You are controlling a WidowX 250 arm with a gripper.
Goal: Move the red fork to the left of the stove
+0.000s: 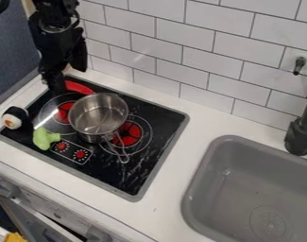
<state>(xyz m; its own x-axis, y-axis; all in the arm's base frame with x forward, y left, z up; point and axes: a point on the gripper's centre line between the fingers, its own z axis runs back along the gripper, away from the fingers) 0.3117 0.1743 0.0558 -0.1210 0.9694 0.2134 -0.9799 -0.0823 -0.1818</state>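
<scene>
The black gripper (56,84) hangs at the upper left, low over the back left corner of the black stove (158,125). Right beside it, on its right, a red piece (79,87) shows, which looks like part of the red fork; its other end is hidden behind the gripper. Whether the two touch, I cannot tell.
A metal pot (98,116) stands mid-stove, its handle toward the front. A light green toy (44,138) and a black-and-white toy (15,117) lie at the stove's left side. A tiled wall (212,56) rises behind; a grey sink (250,184) is at right.
</scene>
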